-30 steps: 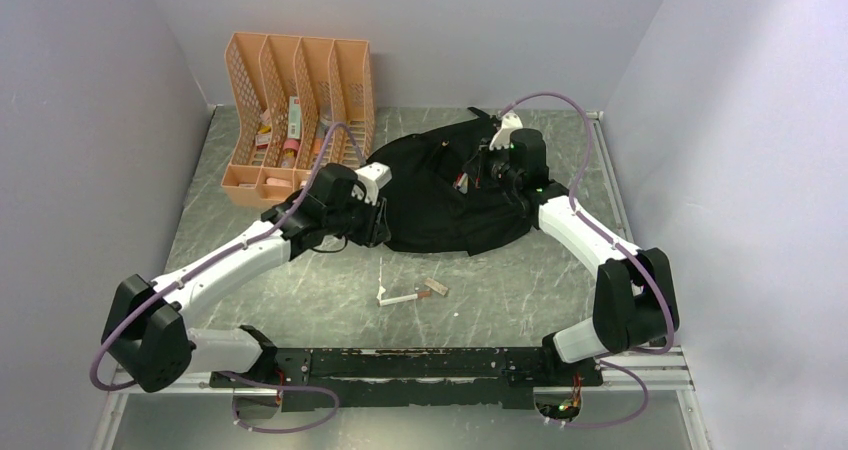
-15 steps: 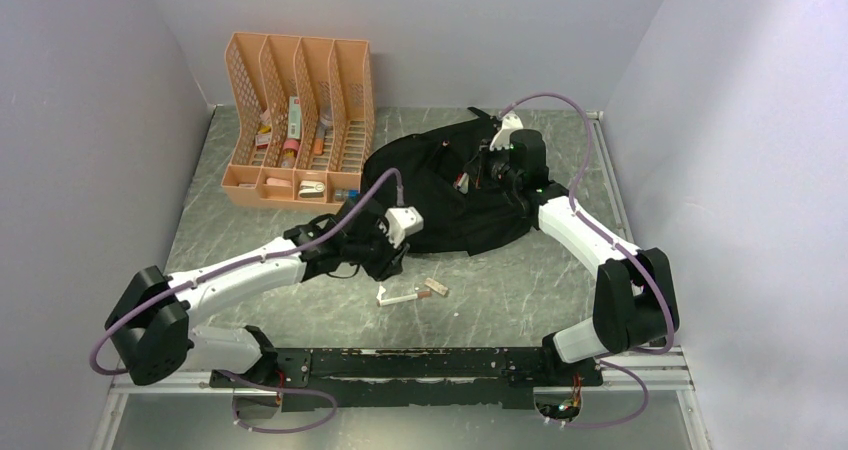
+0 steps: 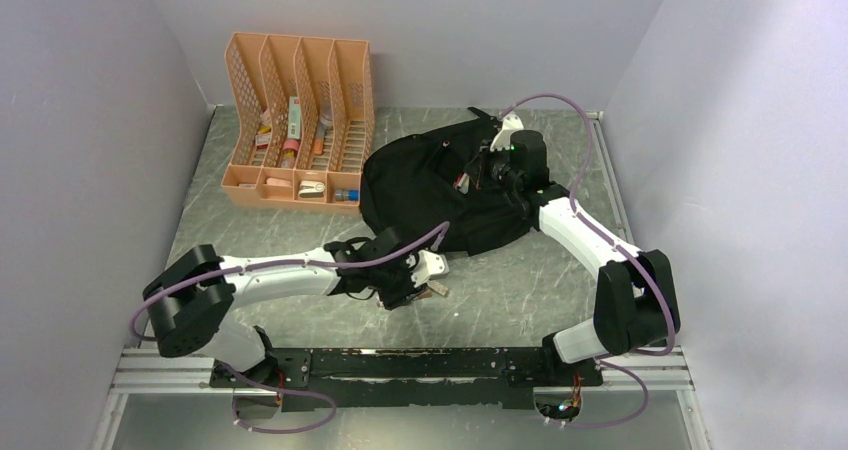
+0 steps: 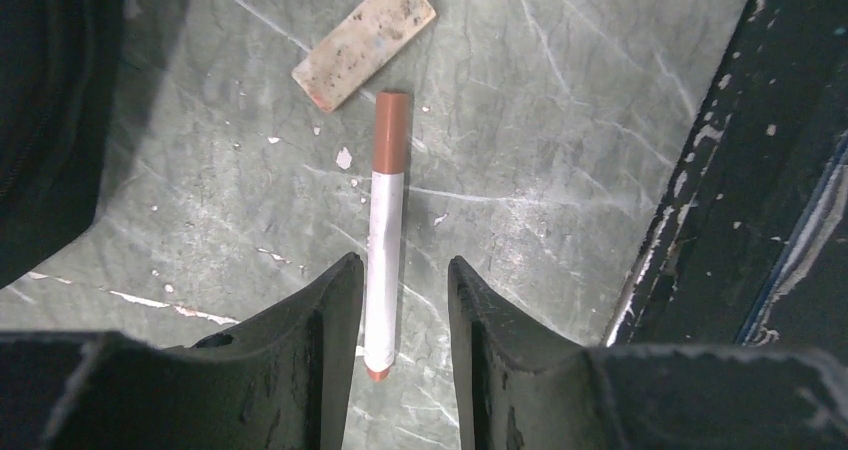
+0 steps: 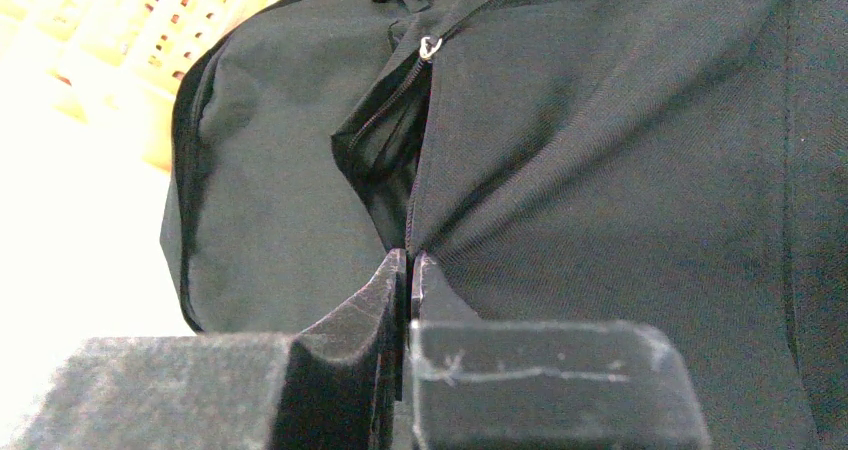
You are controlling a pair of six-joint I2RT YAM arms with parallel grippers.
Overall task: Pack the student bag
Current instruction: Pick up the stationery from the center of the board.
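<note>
The student bag [image 3: 420,195] is a large black backpack of soft woven fabric, lying slumped in a low rounded heap on the far half of the table [image 3: 520,300], right of centre. Its left edge lies near the foot of the orange file rack [image 3: 300,120]. In the right wrist view the bag [image 5: 600,120] fills most of the frame. A zip with a small silver pull [image 5: 430,47] runs down its panel and stands partly undone, leaving a dark narrow gap [image 5: 385,160]. The right gripper [image 5: 410,270] pinches the fabric at the lower end of that gap, jaws closed together
</note>
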